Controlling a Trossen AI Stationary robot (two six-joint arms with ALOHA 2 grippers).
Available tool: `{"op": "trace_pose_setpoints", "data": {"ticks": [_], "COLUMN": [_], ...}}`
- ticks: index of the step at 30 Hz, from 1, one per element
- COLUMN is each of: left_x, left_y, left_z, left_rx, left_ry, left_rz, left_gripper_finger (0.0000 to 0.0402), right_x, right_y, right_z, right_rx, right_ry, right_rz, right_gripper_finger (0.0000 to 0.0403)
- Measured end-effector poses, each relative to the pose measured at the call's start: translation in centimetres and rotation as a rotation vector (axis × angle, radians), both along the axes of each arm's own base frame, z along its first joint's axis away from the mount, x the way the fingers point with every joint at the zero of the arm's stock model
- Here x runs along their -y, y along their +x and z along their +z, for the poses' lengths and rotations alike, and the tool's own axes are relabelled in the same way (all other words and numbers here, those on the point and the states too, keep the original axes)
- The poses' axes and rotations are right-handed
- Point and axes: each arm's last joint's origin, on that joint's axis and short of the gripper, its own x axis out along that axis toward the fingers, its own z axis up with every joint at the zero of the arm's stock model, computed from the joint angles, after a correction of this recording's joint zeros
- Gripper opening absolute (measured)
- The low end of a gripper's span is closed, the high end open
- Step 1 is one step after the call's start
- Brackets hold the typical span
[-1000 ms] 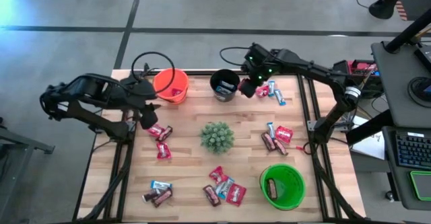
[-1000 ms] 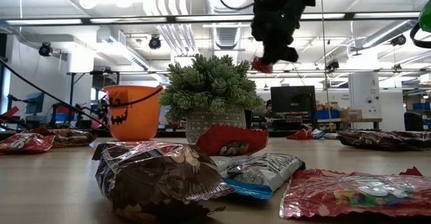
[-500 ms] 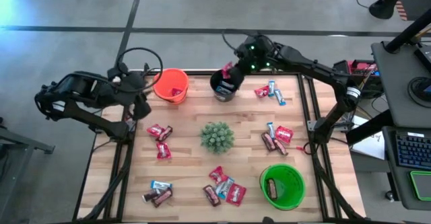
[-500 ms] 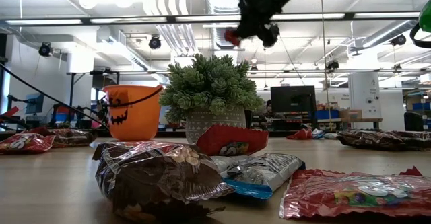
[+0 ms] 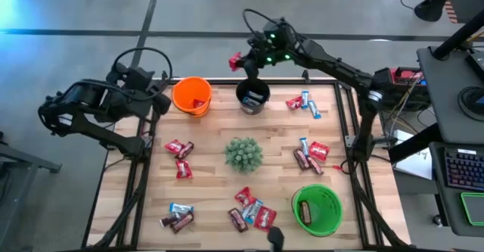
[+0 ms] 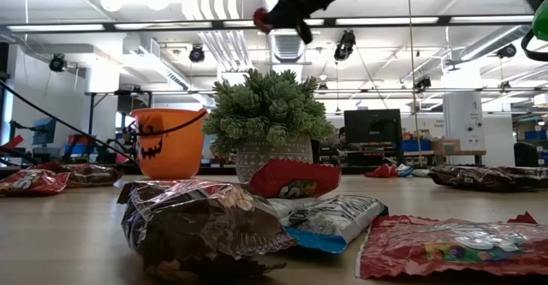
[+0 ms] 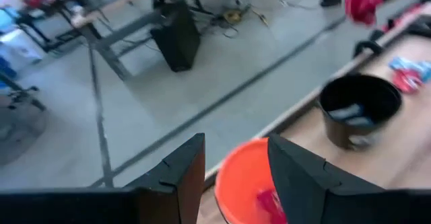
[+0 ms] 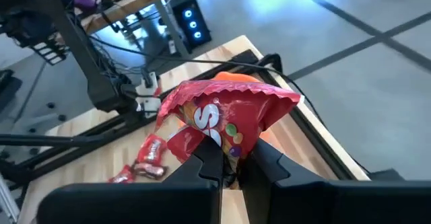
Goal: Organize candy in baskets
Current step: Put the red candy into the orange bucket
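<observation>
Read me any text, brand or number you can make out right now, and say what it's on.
"S": the one large white letter clear on the red candy held in the right gripper.
Print on the table's other candy wrappers: too blurred to read.
Orange basket: a face, no words.

Lab: ceiling ducts (image 6: 224, 37), monitors (image 6: 372, 127), workbenches (image 6: 111, 109)

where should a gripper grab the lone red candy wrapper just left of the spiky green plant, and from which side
From straight above, jaws closing across the narrow width at the middle of the shiny red candy wrapper. It lies flat on the wooden table, angled, apart from the pair beside it, so its long edges are free. The spiky green plant stands off to one side.
</observation>
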Motion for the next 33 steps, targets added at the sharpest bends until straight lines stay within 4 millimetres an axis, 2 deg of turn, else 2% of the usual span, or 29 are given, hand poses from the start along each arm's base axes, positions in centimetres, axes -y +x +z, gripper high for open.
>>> {"op": "trace_pose_setpoints", "data": {"ticks": [7,13,23,33], "left_x": [-0.2,-0.4,-0.6,-0.7], "left_y": [-0.8,-1.5,-2.3,-2.6], "left_z": [0.4,0.8,1.7,2.1], "left_rx": [0.05,0.116,0.264,0.305], "left_ry": [0.032,0.03,0.037,0.062], "left_rz": [0.037,0.058,0.095,0.126], "left_gripper_finger": [0.0144,0.0144,0.0144,0.0144], "right_x": [2.9,4.1,5.7,6.2], "right_y": [3.1,5.1,6.2,6.4], "right_z": [-1.1,-2.0,-5.1,-5.4], "right_rx": [0.038,0.04,0.036,0.057], "right_ry": [0.045,0.058,0.142,0.144], "right_rz": [0.047,0.073,0.113,0.113], "right_gripper_finger": [0.0016,0.0011,0.001,0.0009]}}
